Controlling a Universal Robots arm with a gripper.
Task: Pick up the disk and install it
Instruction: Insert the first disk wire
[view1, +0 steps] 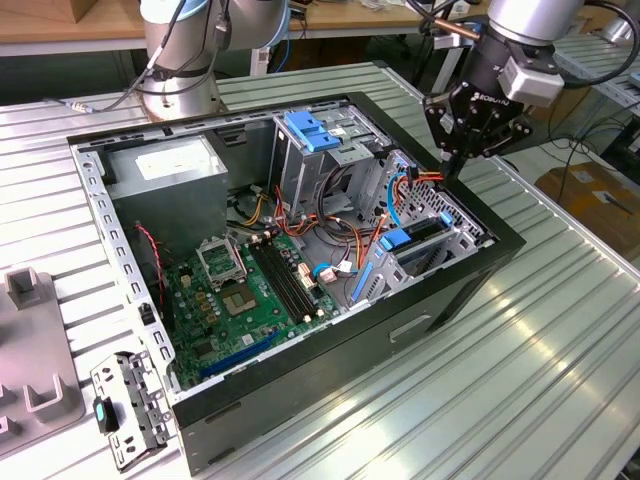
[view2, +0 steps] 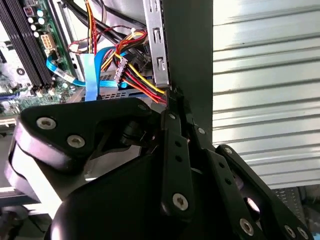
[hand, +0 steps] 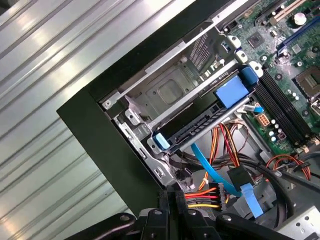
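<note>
Cables (hand: 220, 145) beside seated disk (hand: 200, 127)

Red-yellow-black wire bundle (hand: 207, 192) and thin blue flat cable (hand: 212, 167) crowd the gap beside the grey metal drive cage (hand: 170, 95).

Open computer case (view1: 330, 330) on slatted table (view1: 540, 350); green motherboard (view1: 240, 300) inside.

The exterior view looks down at an angle from well above the tabletop (view1: 560, 330), taking in the whole open case (view1: 300, 250), with the arm entering at about 1 o'clock. Both wrist views ride close behind the hand (view1: 452, 160), looking past its black links into the case corner. They share the red-yellow wire bundle (view2: 137, 82) (hand: 202, 192) and the case wall (view2: 187, 55) (hand: 95, 135).
</note>
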